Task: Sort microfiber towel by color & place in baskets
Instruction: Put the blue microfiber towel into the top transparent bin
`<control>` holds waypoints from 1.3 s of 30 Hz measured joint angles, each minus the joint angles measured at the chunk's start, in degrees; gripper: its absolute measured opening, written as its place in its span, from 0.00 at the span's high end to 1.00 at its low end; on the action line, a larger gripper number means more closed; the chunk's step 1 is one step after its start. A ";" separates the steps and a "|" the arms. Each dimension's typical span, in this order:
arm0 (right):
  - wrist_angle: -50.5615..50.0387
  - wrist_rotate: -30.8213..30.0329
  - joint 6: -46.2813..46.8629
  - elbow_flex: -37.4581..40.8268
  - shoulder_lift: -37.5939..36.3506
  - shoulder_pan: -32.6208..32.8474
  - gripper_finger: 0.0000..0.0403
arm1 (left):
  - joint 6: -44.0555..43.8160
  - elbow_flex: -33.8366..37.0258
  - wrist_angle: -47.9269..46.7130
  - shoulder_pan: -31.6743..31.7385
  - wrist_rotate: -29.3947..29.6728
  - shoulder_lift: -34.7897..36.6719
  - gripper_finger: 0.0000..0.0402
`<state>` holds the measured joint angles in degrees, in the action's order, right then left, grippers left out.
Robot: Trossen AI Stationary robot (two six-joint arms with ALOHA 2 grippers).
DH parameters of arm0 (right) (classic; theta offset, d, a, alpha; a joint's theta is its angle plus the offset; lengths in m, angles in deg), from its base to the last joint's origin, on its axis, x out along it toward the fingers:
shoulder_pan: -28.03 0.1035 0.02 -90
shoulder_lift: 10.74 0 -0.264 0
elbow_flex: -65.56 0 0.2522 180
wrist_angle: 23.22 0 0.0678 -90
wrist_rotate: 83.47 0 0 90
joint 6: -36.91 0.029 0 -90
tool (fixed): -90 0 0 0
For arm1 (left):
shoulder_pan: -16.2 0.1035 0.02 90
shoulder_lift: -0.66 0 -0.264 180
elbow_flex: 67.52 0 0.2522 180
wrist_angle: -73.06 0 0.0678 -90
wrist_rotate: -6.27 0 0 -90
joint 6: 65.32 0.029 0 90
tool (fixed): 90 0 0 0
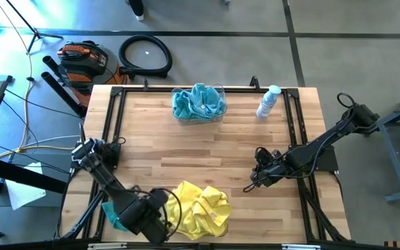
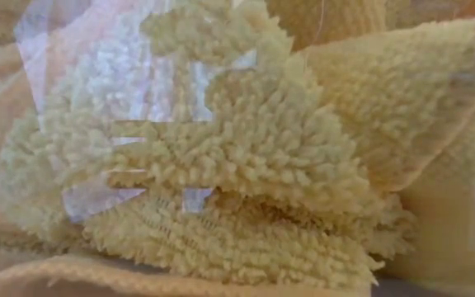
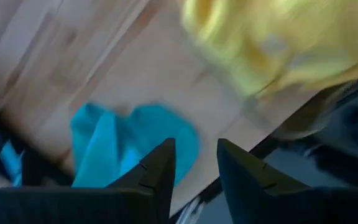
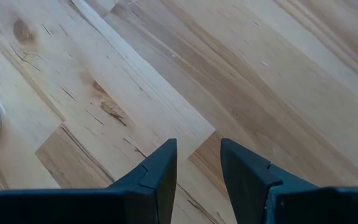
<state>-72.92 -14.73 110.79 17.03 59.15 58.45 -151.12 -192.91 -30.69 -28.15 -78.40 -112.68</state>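
Note:
Teal-blue microfiber towels are heaped in a clear basket at the table's far middle. Yellow towels lie bunched at the near middle; in the low view the yellow pile fills the picture behind a clear basket wall. One teal towel lies crumpled on the wood at the near left corner. My left gripper hangs open above the table beside this towel, with nothing between its fingers. At the right, my right gripper stands open over bare wood.
A small white-and-clear bottle stands at the far right of the table. Black frame rails run along the table's edges. Bare wood stretches across the middle between the two heaps.

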 joint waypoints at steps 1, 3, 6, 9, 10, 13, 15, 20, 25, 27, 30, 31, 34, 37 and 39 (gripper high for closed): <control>0.04 -0.02 -0.34 0.00 0.00 0.00 0.71 | -0.73 1.30 -0.21 -0.44 -1.83 0.06 0.72; 0.29 -0.15 -0.69 0.00 0.00 0.02 0.71 | -2.30 4.43 -0.09 -1.37 -4.73 0.04 0.69; 0.26 -0.13 -0.66 0.00 0.01 0.00 0.71 | -3.95 8.72 1.81 -2.62 -7.53 -0.01 0.64; 0.40 -0.13 -0.70 0.00 0.00 0.00 0.71 | -4.12 13.22 7.55 -3.59 -9.56 0.15 0.59; 0.41 -0.13 -0.70 0.00 0.01 0.01 0.71 | -4.29 14.79 9.45 -3.87 -10.34 0.37 0.57; 0.49 -0.13 -0.66 0.00 0.00 0.00 0.71 | -6.40 20.09 13.97 -4.63 -11.74 1.73 0.53; 0.68 -0.10 -0.66 -0.01 0.00 0.01 0.71 | -7.89 23.72 17.55 -5.08 -13.03 2.90 0.52; 0.66 -0.08 -0.60 0.00 0.00 0.00 0.71 | -12.64 33.24 26.64 -6.30 -13.74 7.47 0.50; 1.03 0.09 -0.40 0.00 0.00 0.01 0.71 | -16.81 42.17 34.08 -7.69 -17.49 9.70 0.50; 1.03 0.09 -0.40 0.00 0.00 0.02 0.71 | -17.08 45.15 37.74 -8.10 -20.06 9.70 0.50; 1.03 0.09 -0.40 0.00 0.00 0.02 0.71 | -17.85 48.98 42.97 -8.36 -22.64 9.68 0.50; 1.03 0.08 -0.40 0.00 0.00 0.00 0.71 | -18.25 50.27 45.00 -8.36 -23.11 9.68 0.50; 1.03 0.07 -0.40 0.00 0.00 0.00 0.71 | -18.30 53.13 49.09 -8.33 -23.82 9.70 0.50; 1.03 0.07 -0.40 0.00 0.01 0.02 0.71 | -18.16 54.93 52.37 -8.23 -24.44 10.00 0.56; 1.03 0.07 -0.40 0.00 0.00 0.02 0.71 | -17.68 55.13 52.55 -8.23 -24.53 10.00 0.64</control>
<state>-71.90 -14.66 110.38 17.03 59.14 58.47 -168.80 -137.78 21.87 -36.37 -102.93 -102.67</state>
